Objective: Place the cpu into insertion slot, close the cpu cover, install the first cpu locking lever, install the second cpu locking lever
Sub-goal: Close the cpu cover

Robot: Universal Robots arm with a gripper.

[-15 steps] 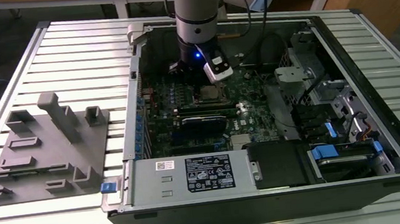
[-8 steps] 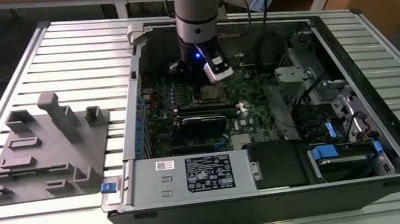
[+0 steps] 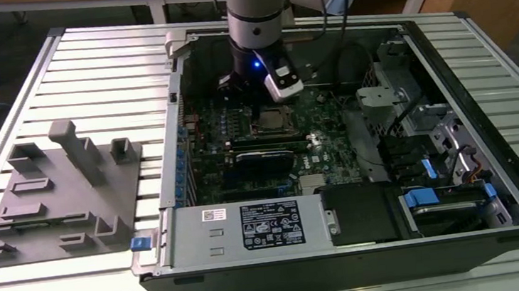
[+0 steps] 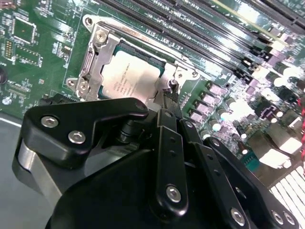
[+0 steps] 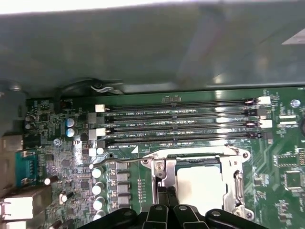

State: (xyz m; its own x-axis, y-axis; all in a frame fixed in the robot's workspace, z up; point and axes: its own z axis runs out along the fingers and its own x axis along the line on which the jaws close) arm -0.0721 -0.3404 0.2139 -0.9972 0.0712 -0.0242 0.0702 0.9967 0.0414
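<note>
Hanging over the closed cpu cover — cpu seated within — the gripper is clenched.

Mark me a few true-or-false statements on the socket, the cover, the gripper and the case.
1. The cpu sits in the insertion slot. True.
2. The cpu cover stands raised, clear of the chip. False: it lies flat, framing the cpu's metal top.
3. The gripper hangs outside the computer case, over the grey fixture. False: it is inside the case, its tips at a corner of the socket.
4. The case lies open on a slatted table. True.
</note>
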